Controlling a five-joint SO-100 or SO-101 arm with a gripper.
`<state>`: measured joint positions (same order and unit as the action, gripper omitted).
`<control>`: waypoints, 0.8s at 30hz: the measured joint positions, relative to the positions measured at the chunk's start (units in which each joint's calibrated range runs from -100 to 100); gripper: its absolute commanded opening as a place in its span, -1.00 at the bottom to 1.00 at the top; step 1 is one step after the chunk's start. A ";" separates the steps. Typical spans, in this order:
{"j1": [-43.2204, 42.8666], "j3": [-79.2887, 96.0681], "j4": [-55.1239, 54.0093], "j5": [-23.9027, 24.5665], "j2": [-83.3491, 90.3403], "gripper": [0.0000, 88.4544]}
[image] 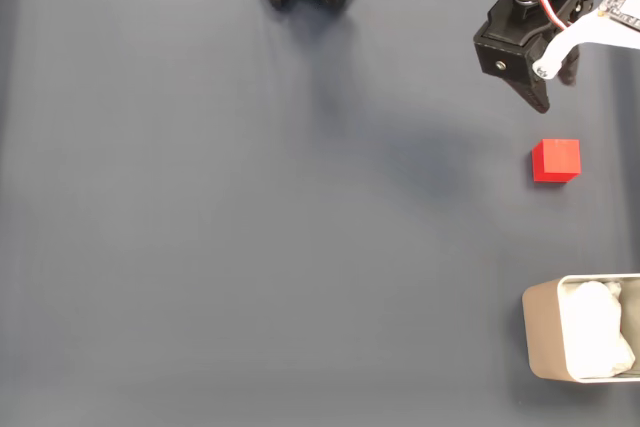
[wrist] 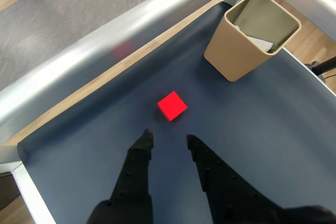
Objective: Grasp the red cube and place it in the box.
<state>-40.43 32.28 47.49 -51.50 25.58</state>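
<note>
Wrist view, red cube [wrist: 172, 106] just ahead of parted gripper [wrist: 168, 138], untouched

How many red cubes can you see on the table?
1. The red cube sits on the dark mat, between the open gripper and the beige box. None seem hidden.

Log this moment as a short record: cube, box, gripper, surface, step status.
cube: small bright red solid cube, flat on the mat, apart from the box
box: beige rounded container, white padding inside, no cube in it
gripper: black two-finger gripper, open, empty, just short of the cube
surface: dark grey mat
status: cube not yet grasped
</note>
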 measured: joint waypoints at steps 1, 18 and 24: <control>0.07 0.63 -0.72 0.24 0.00 -0.47; 2.89 13.11 -17.90 0.00 0.00 -0.09; 4.30 17.36 -23.39 -1.56 0.00 -0.05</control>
<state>-36.13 49.64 24.11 -53.06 25.58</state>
